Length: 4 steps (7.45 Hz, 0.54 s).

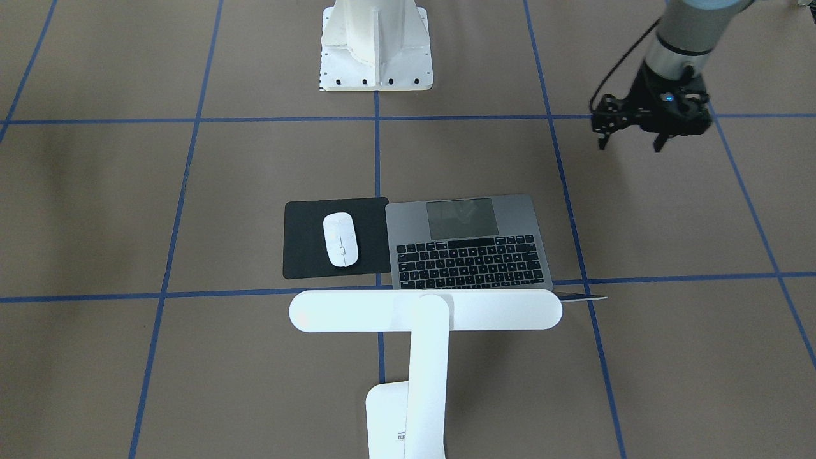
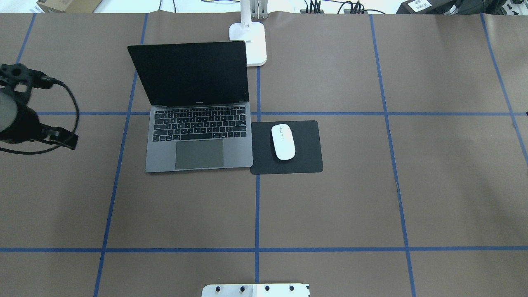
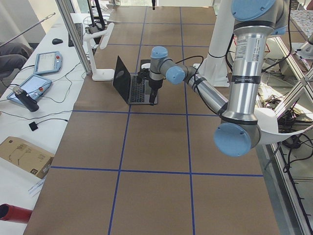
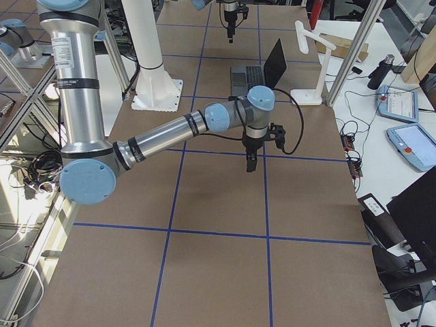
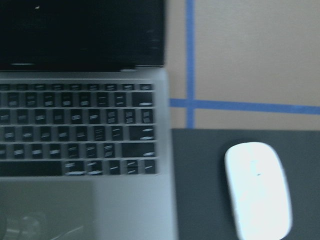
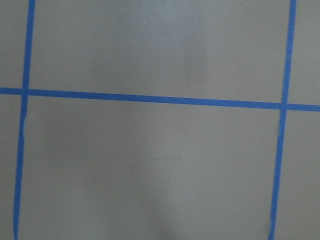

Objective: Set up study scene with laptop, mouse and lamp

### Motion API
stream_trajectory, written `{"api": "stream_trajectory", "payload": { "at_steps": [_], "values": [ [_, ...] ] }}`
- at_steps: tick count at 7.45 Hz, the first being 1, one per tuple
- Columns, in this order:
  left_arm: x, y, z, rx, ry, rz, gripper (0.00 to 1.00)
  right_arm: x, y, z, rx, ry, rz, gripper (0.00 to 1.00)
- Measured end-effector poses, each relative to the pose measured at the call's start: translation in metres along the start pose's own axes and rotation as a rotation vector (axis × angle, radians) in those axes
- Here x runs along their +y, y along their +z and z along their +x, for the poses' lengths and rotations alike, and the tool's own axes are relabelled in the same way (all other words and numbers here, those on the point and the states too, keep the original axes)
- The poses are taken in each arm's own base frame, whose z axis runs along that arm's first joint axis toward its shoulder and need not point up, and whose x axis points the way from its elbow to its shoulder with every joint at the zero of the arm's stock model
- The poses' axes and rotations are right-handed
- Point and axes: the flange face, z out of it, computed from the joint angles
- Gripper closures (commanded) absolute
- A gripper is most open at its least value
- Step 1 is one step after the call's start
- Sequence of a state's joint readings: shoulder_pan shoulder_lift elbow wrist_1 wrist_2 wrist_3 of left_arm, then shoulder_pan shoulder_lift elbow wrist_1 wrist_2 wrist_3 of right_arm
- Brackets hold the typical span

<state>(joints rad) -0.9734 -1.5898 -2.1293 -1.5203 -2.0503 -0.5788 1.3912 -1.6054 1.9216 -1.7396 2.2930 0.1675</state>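
One slim space-grey metal laptop [image 2: 198, 136] lies open near the middle of the brown paper-covered surface with blue tape lines [image 2: 371, 198]. Its lid is raised, its screen dark, and its trackpad is toward the robot. One square black mat [image 2: 307, 163] lies against the laptop's right edge, and the one small glossy white oval mouse [image 2: 283, 141] rests near the mat's middle. One white T-shaped desk lamp [image 1: 357, 311] stands on the far side of the laptop from the robot, and its flat base [image 2: 253, 41] sits just beyond the lid's right corner. One white flanged bolted pedestal [image 1: 376, 51] stands at the robot's edge.

There are two arms. The left gripper [image 1: 631, 143] hangs above bare surface to the left of the laptop, its jaws apart with nothing between them. The right gripper [image 4: 251, 163] points down over bare surface, well apart from the laptop; its jaws are open.
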Motion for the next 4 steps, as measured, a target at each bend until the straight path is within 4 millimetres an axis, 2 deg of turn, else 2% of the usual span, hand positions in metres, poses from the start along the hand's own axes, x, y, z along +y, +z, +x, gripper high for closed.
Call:
{"api": "stream_trajectory", "payload": {
  "at_steps": [1,2,3,4],
  "values": [
    [-0.012,0.001,-0.102,0.005,0.044,-0.033,0.00,0.012,-0.004,0.030,0.000,0.015,0.006,0.00],
    [-0.013,0.004,-0.196,0.015,0.069,-0.052,0.00,0.024,-0.007,0.054,0.001,0.027,0.011,0.00],
    [-0.005,0.009,-0.259,0.018,0.068,-0.064,0.00,0.037,-0.007,0.074,-0.002,0.047,0.010,0.00],
    [0.004,0.011,-0.300,0.014,0.042,-0.070,0.00,0.049,-0.005,0.092,-0.012,0.071,0.007,0.00]
  ]
}}
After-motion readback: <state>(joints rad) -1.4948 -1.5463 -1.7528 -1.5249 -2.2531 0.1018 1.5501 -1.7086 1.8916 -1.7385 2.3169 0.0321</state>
